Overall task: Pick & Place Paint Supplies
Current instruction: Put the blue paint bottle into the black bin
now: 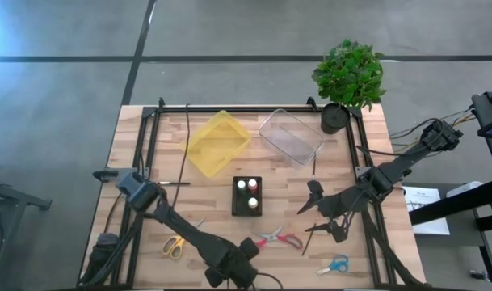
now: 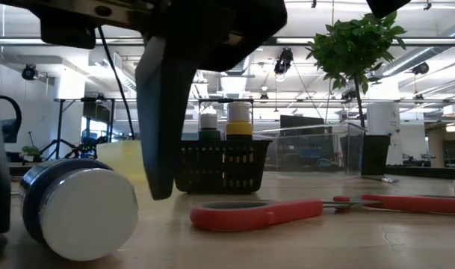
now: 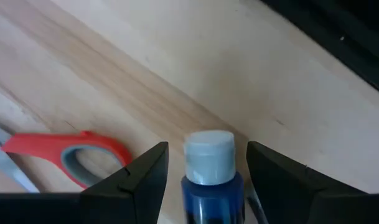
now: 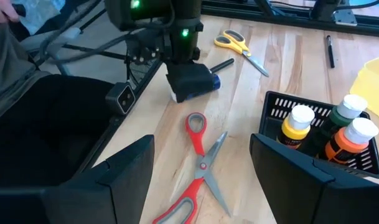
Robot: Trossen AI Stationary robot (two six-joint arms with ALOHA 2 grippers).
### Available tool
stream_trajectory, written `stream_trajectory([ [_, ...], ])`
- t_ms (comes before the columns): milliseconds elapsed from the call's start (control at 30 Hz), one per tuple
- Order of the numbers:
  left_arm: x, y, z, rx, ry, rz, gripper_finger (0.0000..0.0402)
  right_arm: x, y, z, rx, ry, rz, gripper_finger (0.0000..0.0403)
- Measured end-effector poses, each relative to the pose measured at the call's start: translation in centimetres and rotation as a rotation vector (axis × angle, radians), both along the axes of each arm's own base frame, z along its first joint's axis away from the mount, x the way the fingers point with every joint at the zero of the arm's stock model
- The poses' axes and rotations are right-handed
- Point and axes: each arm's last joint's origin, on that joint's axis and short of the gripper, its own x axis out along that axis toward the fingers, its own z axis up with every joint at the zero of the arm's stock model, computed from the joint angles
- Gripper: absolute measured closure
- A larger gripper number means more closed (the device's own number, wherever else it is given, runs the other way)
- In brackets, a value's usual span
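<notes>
Lying on its side at the near edge of the counter (image 1: 375, 145), a blue paint bottle (image 3: 209, 180) with a white cap rests between the two fingers of the left hand (image 3: 208, 171). The fingers stand apart, one on each side of the bottle, and they do not press on it yet. So the step in hand seems to be the pick of this bottle, and the next move probably calls for the fingers to close around its body, just below the cap, before any lift.

Just beside this bottle lie the red-handled scissors (image 1: 279, 238), flat on the wood. The yellow-handled scissors (image 1: 175, 246) are further to the left side, and the blue-handled scissors (image 1: 335, 264) are near the right side.

The right hand (image 1: 320, 217) hangs over the right part of the counter with its fingers wide apart and nothing between them; this arm waits.

Further back stands the black basket (image 1: 246, 196) with several bottles upright in it: white tops show on yellow, orange and green bottles. Behind it are a yellow tray (image 1: 217, 142), a clear bin (image 1: 291, 135) and a potted plant (image 1: 348, 74).
</notes>
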Motion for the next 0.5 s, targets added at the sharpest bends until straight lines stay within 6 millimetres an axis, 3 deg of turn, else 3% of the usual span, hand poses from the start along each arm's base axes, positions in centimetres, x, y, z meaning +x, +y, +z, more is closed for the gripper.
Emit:
stream_trajectory([
  [500,1.2,-0.3,-0.4,0.038,0.059,0.023,0.018,-0.1,0.0,-0.4,-0.018,0.006,0.011,0.014],
])
